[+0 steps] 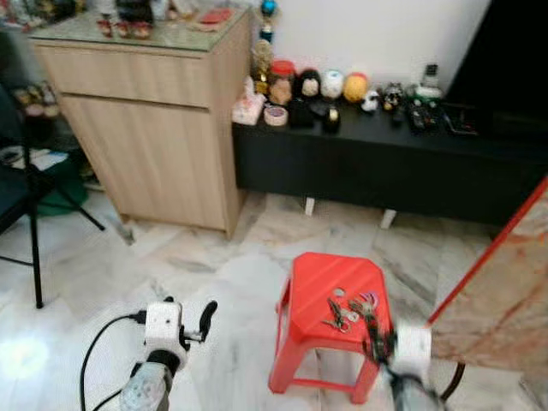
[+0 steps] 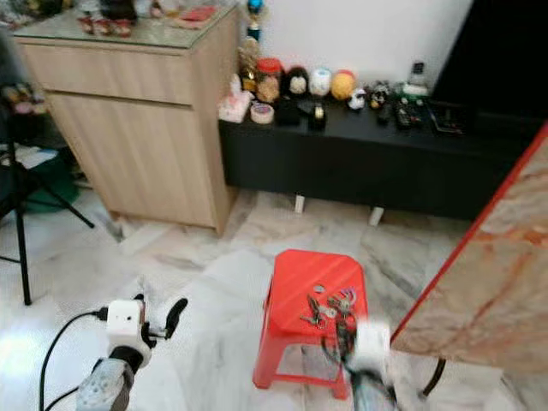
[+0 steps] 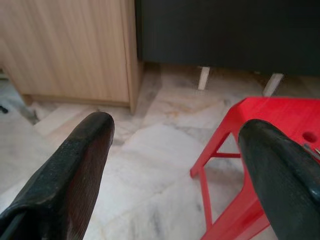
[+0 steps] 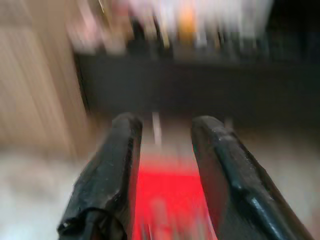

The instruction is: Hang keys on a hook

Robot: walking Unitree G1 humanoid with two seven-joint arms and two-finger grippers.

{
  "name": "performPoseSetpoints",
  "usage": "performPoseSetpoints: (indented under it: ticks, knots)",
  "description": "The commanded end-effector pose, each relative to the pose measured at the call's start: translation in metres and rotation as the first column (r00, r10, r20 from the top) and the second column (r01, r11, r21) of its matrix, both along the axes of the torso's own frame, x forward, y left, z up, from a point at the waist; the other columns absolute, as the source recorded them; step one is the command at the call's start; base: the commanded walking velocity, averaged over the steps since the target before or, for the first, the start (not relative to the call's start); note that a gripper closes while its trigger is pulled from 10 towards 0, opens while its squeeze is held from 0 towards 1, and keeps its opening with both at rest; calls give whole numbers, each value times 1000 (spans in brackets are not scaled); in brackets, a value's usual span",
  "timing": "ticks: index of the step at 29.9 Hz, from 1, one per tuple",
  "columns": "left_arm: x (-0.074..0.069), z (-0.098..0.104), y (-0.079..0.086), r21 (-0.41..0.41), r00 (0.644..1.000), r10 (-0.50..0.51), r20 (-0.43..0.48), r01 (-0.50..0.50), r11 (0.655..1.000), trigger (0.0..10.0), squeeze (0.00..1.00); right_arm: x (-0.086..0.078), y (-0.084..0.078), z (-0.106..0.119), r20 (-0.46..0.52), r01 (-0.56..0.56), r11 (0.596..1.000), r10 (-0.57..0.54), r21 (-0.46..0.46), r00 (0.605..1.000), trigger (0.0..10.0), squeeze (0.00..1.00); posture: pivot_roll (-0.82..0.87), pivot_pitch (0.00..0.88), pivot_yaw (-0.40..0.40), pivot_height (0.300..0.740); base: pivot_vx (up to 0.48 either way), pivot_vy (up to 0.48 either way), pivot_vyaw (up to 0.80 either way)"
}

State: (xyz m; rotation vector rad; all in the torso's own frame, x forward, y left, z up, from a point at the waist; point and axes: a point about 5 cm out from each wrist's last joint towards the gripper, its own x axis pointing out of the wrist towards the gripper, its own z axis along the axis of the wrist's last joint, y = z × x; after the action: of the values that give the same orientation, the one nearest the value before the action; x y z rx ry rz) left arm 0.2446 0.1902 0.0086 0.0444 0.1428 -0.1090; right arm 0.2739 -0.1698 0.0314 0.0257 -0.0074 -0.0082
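Observation:
A bunch of keys (image 1: 350, 310) with several rings lies on top of a red plastic stool (image 1: 318, 278) standing on the marble floor. My right gripper (image 1: 378, 344) is just at the stool's near right edge, close in front of the keys and blurred. In the right wrist view its fingers (image 4: 125, 150) stand apart above the red seat (image 4: 160, 200), with nothing between them. My left gripper (image 1: 204, 323) hovers over the floor to the left of the stool. It is open wide (image 3: 177, 127), and the stool (image 3: 270, 120) is beside its right finger.
A wooden cabinet (image 1: 145, 128) stands at the back left, next to a low black console (image 1: 385, 167) that carries small ornaments. A black chair (image 1: 26, 197) is at the far left. A marble panel with a red edge (image 1: 505, 291) leans at the right.

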Motion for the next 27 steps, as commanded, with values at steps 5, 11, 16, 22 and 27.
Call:
performPoseSetpoints:
  ticks: [5,11,16,22,27]
  knots:
    - [-5,3,4,21,1000,-5,10,5,1000,10000,0,-15,-2,-13,-51,16,1000,-15,9,999,10000,0,28,0,-74,740,0,0,0]
    - [-9,9,6,9,1000,3,31,-3,1000,10000,0,-24,-4,-18,-74,50,998,-47,36,996,10000,0,43,6,-78,740,0,0,0]
    - [-12,9,5,-24,999,20,27,-20,1000,10000,0,-32,-2,-23,-107,74,996,-69,42,992,10000,0,39,9,-77,740,0,0,0]
    - [-2,14,2,-38,1000,10,26,-9,999,10000,0,-29,2,-19,-111,57,998,-53,37,992,10000,0,34,8,-76,740,0,0,0]
    - [-2,14,2,-37,1000,17,16,-16,999,10000,0,-27,1,-18,-108,52,998,-48,33,993,10000,0,33,8,-77,740,219,0,0]
